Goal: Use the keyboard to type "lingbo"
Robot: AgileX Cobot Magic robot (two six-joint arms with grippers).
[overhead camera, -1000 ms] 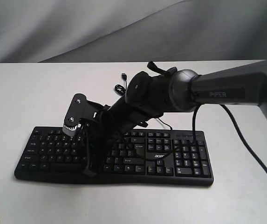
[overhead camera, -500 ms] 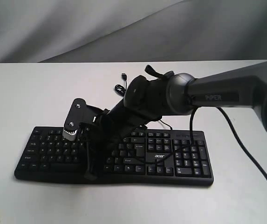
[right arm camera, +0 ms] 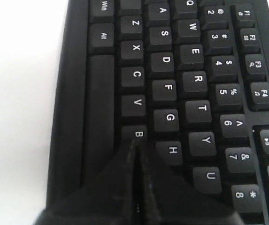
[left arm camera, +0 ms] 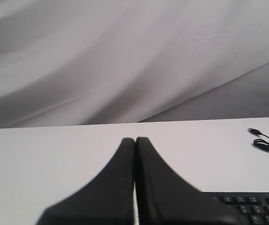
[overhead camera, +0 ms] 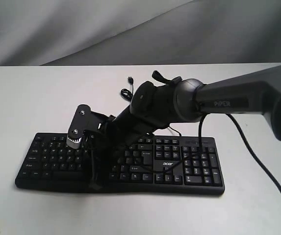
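Observation:
The black acer keyboard (overhead camera: 189,171) lies on the white table, its front edge facing the exterior view. My right arm reaches across it from the right. The right gripper (overhead camera: 95,183) is shut and points down at the left half of the keys. In the right wrist view, the closed tips of the right gripper (right arm camera: 135,141) rest on the near edge of the B key (right arm camera: 136,132) of the keyboard (right arm camera: 195,84); contact looks likely. My left gripper (left arm camera: 135,139) is shut on nothing and hangs over bare table beside the keyboard's corner (left arm camera: 256,206). The exterior view does not show it.
The keyboard's thin black USB cable (overhead camera: 126,92) lies coiled on the table behind the keyboard, and the USB cable (left arm camera: 265,143) also shows in the left wrist view. A grey cloth backdrop (overhead camera: 81,29) hangs behind the table. The right arm's own cable (overhead camera: 258,161) trails over the number pad side.
The right gripper has sunk slightly toward the keys. The keyboard has not moved.

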